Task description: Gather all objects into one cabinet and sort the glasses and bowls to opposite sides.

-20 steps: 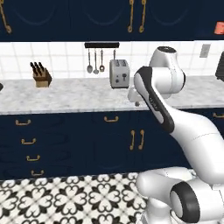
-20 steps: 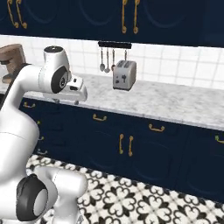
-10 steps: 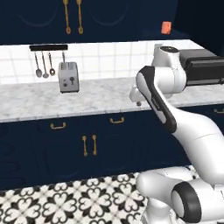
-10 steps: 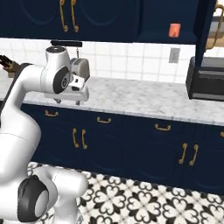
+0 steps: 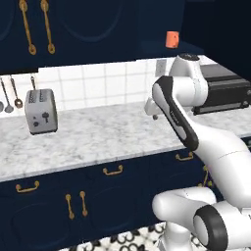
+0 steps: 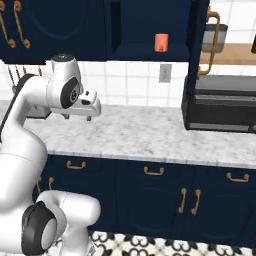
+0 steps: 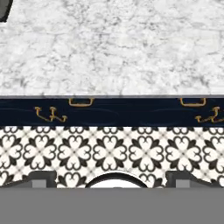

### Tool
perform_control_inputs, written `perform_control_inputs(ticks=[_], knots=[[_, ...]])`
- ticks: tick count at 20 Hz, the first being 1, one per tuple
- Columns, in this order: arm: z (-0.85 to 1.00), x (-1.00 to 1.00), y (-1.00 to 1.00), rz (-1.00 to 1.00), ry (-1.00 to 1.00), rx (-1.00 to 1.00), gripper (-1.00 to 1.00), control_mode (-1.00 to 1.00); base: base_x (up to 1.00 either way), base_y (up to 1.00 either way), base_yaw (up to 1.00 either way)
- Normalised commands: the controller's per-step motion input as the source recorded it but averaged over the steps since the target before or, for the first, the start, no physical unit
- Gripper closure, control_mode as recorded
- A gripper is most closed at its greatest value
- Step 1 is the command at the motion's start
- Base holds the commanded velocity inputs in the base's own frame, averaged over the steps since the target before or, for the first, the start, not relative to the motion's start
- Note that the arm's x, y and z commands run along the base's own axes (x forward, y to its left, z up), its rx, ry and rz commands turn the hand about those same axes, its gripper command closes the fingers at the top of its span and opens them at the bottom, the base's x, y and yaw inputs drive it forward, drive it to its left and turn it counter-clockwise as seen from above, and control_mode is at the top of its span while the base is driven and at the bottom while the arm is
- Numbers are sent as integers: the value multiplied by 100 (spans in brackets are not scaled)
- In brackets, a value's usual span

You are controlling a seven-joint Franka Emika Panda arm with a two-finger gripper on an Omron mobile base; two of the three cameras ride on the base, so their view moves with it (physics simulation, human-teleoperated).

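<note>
One small orange mug (image 6: 160, 42) stands on the shelf of the open navy wall cabinet (image 6: 142, 27), whose tall door (image 6: 199, 55) is swung out to the right. The mug (image 5: 171, 39) sits high above my arm in the left base view. My gripper (image 6: 76, 117) hangs over the floor in front of the marble counter (image 6: 150, 135), well below and left of the mug, open and with nothing in it. Its dark fingertips (image 7: 40, 178) stand far apart over the floor. The wooden bowl and the other mugs are out of view.
A silver toaster (image 5: 40, 112) stands on the counter to the left, with utensils (image 5: 10, 97) hanging beside it. A dark microwave (image 6: 220, 107) occupies the counter's right end. Navy base cabinets (image 6: 160, 195) with brass handles run below, above the patterned floor (image 7: 109, 151).
The whole scene has slid left as the base drove right. The toaster is now far left, and the open cabinet with the mug has come closer. The arm's pose is unchanged.
</note>
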Motion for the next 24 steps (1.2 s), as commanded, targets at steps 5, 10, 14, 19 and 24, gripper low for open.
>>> perform_control_inputs(ticks=[5, 10, 14, 19, 24], knots=[[0, 0, 0, 0, 0, 0, -100, 100, 55, -65, -12], [0, 0, 0, 0, 0, 0, -100, 100, 75, 13, 0], [0, 0, 0, 0, 0, 0, -100, 100, 97, -52, 0], [0, 0, 0, 0, 0, 0, -100, 100, 72, -85, 0], [0, 0, 0, 0, 0, 0, -100, 100, 100, 15, -4]])
